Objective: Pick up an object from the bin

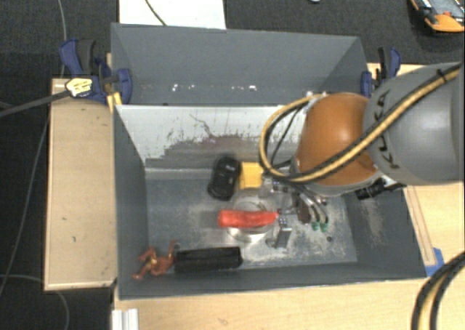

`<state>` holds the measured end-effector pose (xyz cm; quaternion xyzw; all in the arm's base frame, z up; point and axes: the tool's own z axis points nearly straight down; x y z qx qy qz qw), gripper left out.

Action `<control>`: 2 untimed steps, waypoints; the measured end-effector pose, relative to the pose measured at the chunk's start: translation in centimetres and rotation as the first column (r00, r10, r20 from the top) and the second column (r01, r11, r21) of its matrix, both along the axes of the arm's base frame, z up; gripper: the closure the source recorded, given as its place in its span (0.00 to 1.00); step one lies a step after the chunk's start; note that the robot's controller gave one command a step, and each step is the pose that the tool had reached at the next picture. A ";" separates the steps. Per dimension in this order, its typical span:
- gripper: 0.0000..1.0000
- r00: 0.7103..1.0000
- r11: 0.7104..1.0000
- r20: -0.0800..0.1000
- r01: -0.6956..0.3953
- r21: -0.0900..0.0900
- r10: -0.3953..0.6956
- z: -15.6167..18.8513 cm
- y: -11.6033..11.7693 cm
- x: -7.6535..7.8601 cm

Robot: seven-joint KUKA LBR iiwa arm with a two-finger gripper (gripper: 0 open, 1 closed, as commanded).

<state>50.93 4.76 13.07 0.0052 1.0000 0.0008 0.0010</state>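
Observation:
My gripper (pixel 283 228) hangs low over the middle of the bin floor, just below the orange wrist cover. A red elongated thing (pixel 245 217) lies immediately to its left, resting on a pale round lid-like piece (pixel 247 234); the red thing's right end reaches up to the gripper. Whether they touch I cannot tell. A small yellow block (pixel 251 175) and a black stubby cylinder (pixel 224 177) lie behind them, toward the back wall. Small green bits (pixel 320 227) sit just right of the gripper.
A long black bar (pixel 208 259) lies along the front wall, with a small orange-brown toy figure (pixel 153 263) at its left end in the front left corner. The arm and its cables cover the bin's right part.

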 end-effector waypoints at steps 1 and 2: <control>0.00 0.910 0.910 0.008 -0.415 0.000 0.415 2.9 6.4 1.6; 1.00 0.949 0.949 0.007 0.316 0.005 -0.316 -2.3 -1.5 -0.7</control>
